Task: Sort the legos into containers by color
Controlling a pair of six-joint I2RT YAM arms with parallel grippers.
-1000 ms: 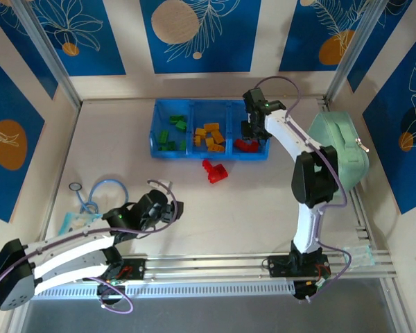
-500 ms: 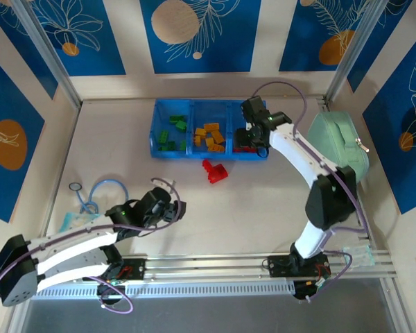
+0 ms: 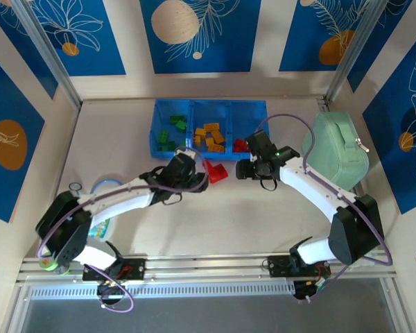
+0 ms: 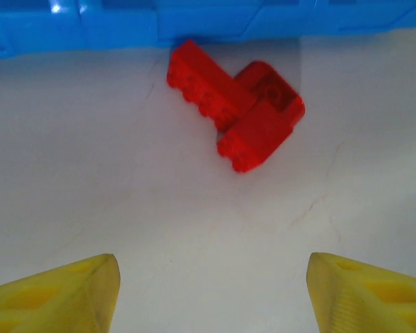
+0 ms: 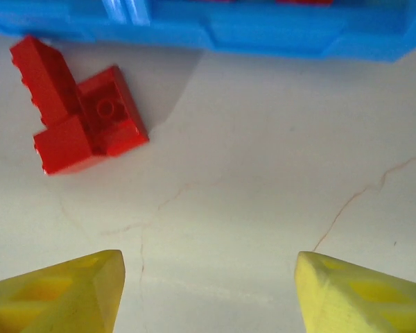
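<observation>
The clumped red legos [image 3: 215,171] are lying on the table [image 3: 118,146] just before the blue tray [image 3: 254,116]. The left gripper [image 3: 196,175] and right gripper [image 3: 244,169] are flanking them, both spread, empty. One should be straddling the clump squarely; the other standing clear.

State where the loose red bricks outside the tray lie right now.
In the top view, the red bricks lie on the table close before the blue tray's near wall, between the left gripper and the right gripper.

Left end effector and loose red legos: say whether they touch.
Apart: left wrist view shows bare table between the left end effector and the red legos.
</observation>
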